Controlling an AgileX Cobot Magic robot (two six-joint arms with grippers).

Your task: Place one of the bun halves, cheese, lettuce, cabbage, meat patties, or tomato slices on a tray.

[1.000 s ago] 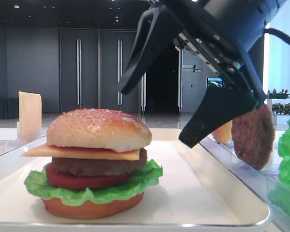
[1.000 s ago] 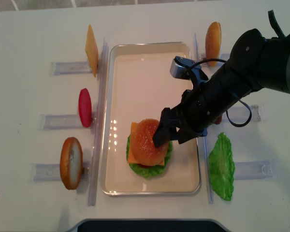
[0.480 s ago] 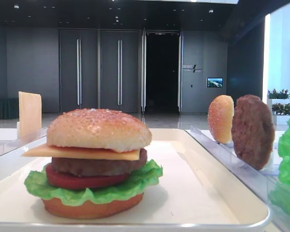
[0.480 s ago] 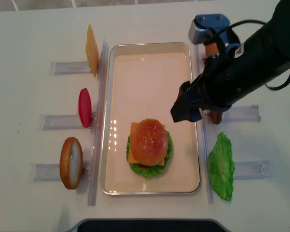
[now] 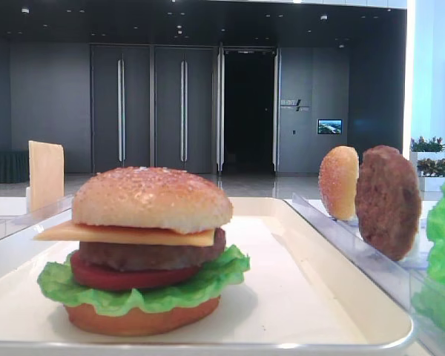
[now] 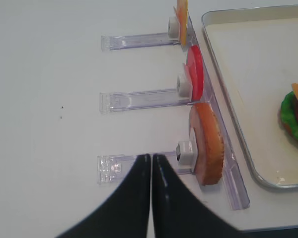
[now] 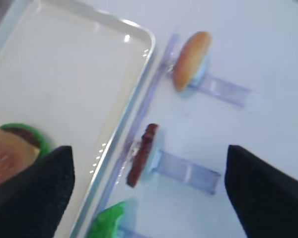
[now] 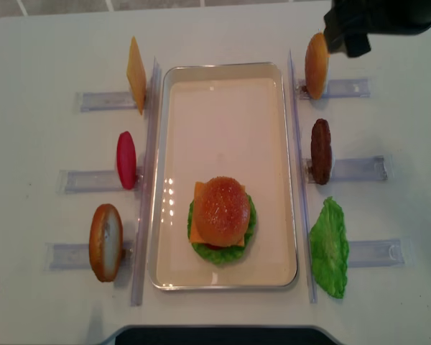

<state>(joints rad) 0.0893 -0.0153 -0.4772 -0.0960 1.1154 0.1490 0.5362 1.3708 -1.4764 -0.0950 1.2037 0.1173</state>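
Observation:
A stacked burger (image 8: 220, 219) stands on the white tray (image 8: 223, 122), topped by a seeded bun half (image 5: 150, 196) over cheese, patty, tomato and lettuce. My right gripper (image 7: 149, 198) hangs open and empty, high above the racks right of the tray, over the upright meat patty (image 7: 143, 153) and a bun half (image 7: 190, 59). Its arm (image 8: 388, 18) shows at the far right corner. My left gripper (image 6: 150, 156) is shut on nothing, just left of another bun half (image 6: 208, 144) in its rack.
Clear racks flank the tray. On the left they hold a cheese slice (image 8: 136, 74), a tomato slice (image 8: 126, 159) and a bun (image 8: 105, 242). On the right are a bun (image 8: 317, 65), a patty (image 8: 320, 151) and a lettuce leaf (image 8: 329, 248).
My right gripper has lifted off the burger and drawn back to the far right, leaving the high exterior view. The burger stack and left gripper have not moved.

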